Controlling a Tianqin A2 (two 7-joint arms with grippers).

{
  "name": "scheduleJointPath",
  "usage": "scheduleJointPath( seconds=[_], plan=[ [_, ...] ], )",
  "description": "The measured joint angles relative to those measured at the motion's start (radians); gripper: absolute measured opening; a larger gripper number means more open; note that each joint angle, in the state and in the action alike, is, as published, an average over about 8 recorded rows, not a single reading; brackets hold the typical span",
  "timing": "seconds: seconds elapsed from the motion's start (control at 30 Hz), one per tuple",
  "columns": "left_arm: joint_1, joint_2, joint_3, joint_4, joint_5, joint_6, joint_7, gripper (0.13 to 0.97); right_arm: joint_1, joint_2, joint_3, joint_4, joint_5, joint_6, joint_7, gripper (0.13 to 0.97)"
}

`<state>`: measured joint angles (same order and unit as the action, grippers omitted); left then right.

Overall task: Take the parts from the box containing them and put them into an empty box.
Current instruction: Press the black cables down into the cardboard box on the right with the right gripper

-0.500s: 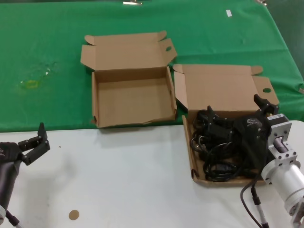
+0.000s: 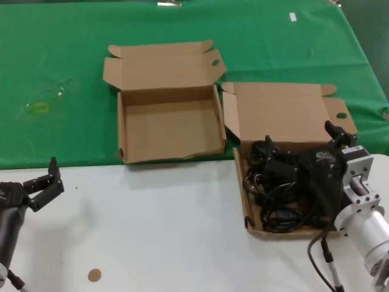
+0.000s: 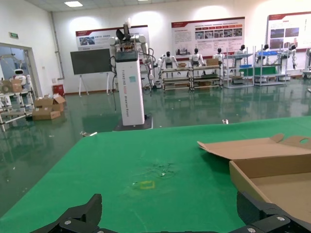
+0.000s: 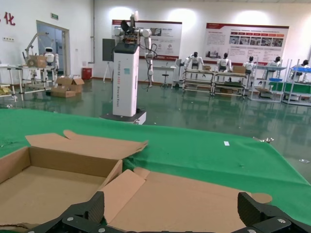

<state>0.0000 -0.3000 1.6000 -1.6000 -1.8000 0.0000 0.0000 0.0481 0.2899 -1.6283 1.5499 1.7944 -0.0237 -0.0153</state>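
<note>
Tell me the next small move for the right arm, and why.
Probably lower the right end effector onto the power cords and close. It hovers open over the full box, nothing gripped; the empty box waits alongside. The left end effector sits parked, open, over the white table.

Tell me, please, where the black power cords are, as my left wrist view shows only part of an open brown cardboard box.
Observer: The black looped power cords lie in a second open brown cardboard box, on the robot's right of the empty box.
Operator: Where is the right hand?
Observer: The right hand is over the cords, open and holding nothing.
Operator: And the left hand?
Observer: The left hand is open over the white table, short of the green cloth.
</note>
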Motion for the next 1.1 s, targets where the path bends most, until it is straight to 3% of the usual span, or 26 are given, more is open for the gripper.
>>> scheduleJointPath(
  seconds=[0.53, 0.83, 1.1],
  plan=[
    [0.000, 0.000, 0.000, 0.000, 0.000, 0.000, 0.000, 0.961, 0.000, 0.000, 0.000, 0.000, 0.000, 0.000, 0.000, 0.966],
    [0.000, 0.000, 0.000, 0.000, 0.000, 0.000, 0.000, 0.896, 0.000, 0.000, 0.000, 0.000, 0.000, 0.000, 0.000, 0.966],
    [0.000, 0.000, 0.000, 0.000, 0.000, 0.000, 0.000, 0.759, 0.000, 0.000, 0.000, 0.000, 0.000, 0.000, 0.000, 0.966]
  ],
)
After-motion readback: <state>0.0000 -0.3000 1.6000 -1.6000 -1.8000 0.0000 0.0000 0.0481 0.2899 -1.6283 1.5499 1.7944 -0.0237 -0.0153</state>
